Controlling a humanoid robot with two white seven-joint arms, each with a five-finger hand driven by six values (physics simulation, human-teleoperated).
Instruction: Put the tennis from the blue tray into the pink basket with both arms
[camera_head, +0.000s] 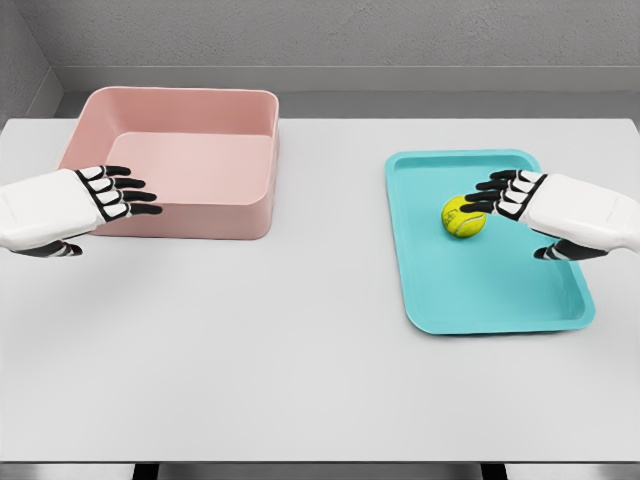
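A yellow-green tennis ball (462, 217) lies in the upper middle of the blue tray (470, 300) on the right of the table. My right hand (503, 195) reaches in from the right, its fingers extended and spread, their tips just over the ball's upper right side; it holds nothing. The pink basket (200, 222) stands at the back left, with nothing in it. My left hand (125, 192) hovers over the basket's front left corner, fingers straight and relaxed, holding nothing.
The white table (280, 350) stretches wide between basket and tray and toward the front edge. A grey wall runs behind the table.
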